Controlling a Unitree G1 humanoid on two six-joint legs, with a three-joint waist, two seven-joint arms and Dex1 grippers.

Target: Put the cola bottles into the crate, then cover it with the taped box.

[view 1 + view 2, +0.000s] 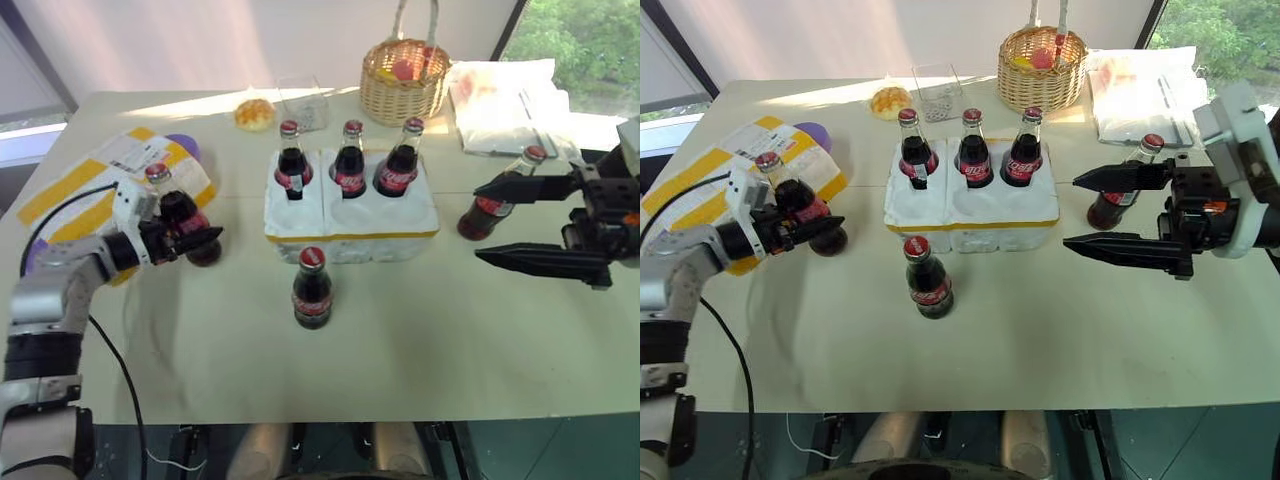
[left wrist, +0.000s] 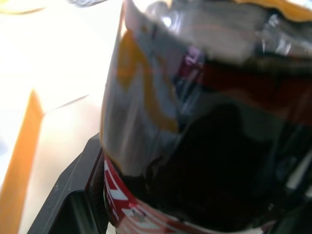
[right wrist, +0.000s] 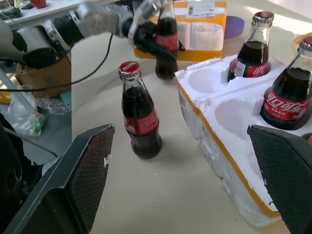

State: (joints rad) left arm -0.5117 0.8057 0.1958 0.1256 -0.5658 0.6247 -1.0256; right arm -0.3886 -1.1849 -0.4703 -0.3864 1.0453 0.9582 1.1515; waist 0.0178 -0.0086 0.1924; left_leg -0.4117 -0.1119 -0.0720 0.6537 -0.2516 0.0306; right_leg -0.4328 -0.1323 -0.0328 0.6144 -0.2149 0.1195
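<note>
Pale, smooth tabletop (image 1: 450,360) carries everything, and nearest the front edge one small glass cola bottle (image 1: 312,288) stands alone, red-capped and dark, just before the crate (image 1: 350,215). To the left, the left hand (image 1: 200,240) has its black fingers around the belly of another bottle (image 1: 172,205), already gripping it, the bottle upright beside the taped box (image 1: 90,180), which lies flat with wide yellow bands and a shipping label. On the right, the right hand (image 1: 1080,212) hangs spread wide and empty, with a sixth bottle (image 1: 495,195) standing behind it. The crate is crumbly white foam with round holes, three bottles (image 1: 348,160) filling its back row, the front holes free. Loading looks half done; next the left hand would need a lift and a straight drop into a front hole. A wicker basket (image 1: 403,85) sits farthest back
</note>
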